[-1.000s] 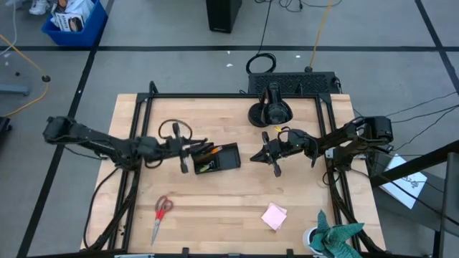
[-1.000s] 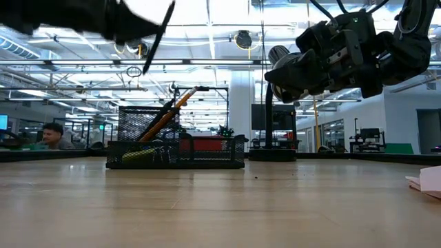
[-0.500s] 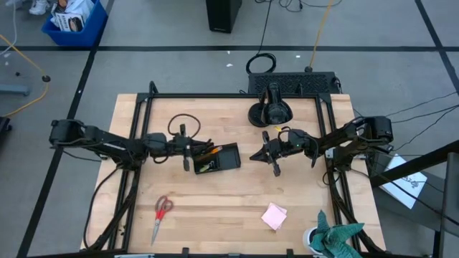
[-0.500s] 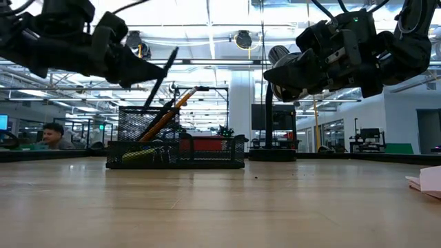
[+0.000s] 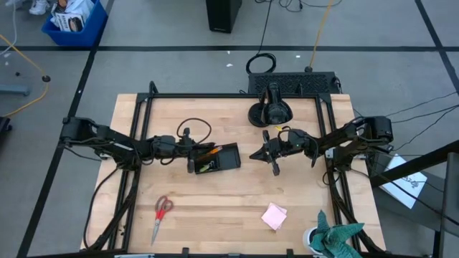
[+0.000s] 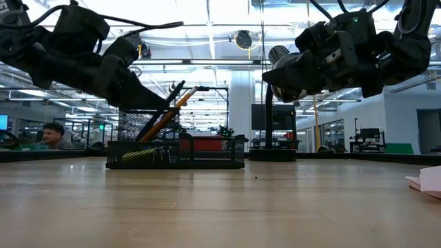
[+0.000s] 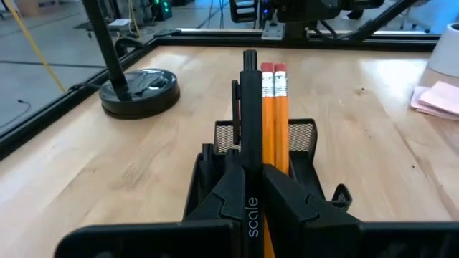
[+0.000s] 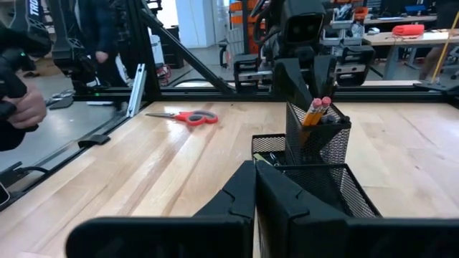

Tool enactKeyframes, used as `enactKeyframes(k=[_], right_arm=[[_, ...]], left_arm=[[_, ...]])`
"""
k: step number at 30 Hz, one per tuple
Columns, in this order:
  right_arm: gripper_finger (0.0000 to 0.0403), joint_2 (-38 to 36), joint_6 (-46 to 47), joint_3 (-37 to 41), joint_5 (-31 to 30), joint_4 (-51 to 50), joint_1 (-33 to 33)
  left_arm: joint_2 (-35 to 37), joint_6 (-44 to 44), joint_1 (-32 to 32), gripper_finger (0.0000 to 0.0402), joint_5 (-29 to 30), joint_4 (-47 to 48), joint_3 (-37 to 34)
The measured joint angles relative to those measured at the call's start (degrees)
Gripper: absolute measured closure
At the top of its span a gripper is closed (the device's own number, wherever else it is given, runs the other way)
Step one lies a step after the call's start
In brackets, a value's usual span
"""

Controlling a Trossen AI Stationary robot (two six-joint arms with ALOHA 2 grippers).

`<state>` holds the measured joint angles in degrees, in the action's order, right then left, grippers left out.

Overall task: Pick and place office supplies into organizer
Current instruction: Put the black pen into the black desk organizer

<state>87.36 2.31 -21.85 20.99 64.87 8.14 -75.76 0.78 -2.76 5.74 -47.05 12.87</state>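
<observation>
The organizer (image 5: 224, 159) is a black mesh tray with a taller cup (image 6: 146, 124), standing mid-table. Two orange pencils (image 7: 274, 107) lean in that cup. My left gripper (image 5: 193, 156) is at the organizer's left end, shut on a black pen (image 7: 249, 100) that slants beside the pencils (image 6: 172, 110). My right gripper (image 5: 262, 153) hovers shut and empty to the organizer's right. Red-handled scissors (image 5: 161, 210) and a pink sticky-note pad (image 5: 274, 215) lie flat near the front edge. My left gripper pinches the pen's barrel (image 7: 249, 154) between its two fingers, below the clip. The fingers come from the table's left, slanting slightly down. The pen is tilted, clip end up and toward the table's right, and its lower part (image 6: 146, 127) reaches into the mesh cup.
A round black desk-lamp base (image 5: 267, 113) stands behind the organizer. A teal potted plant sits at the front right corner. A black frame rail (image 5: 229, 95) borders the table. A person's hand (image 8: 21, 100) shows beyond the table's front side.
My left gripper has come down and toward the table's right, onto the organizer's left end, still shut on the pen. The pen, held high above the cup a second ago, now leans lower beside the pencils with its lower part in the cup.
</observation>
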Motion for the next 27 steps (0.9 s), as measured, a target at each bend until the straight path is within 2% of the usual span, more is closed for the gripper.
enactKeyframes(k=[10, 19, 22, 27], right_arm=[[0.0399, 0.0, 0.7, 0.0, 0.1, 0.0, 0.0], [0.0399, 0.0, 0.7, 0.0, 0.1, 0.0, 0.0], [0.0399, 0.0, 0.7, 0.0, 0.1, 0.0, 0.0], [0.0399, 0.0, 1.1, 0.0, 0.2, 0.0, 0.0]], left_arm=[[0.1, 2.6, 0.0, 0.0371, 0.7, 3.8, -0.2], [0.1, 5.7, 0.7, 0.037, 0.4, 2.7, -0.3], [0.1, 6.0, 0.8, 0.0358, -0.3, 1.6, -0.3], [0.0, 5.6, 1.6, 0.0313, -0.3, 0.8, -0.4]])
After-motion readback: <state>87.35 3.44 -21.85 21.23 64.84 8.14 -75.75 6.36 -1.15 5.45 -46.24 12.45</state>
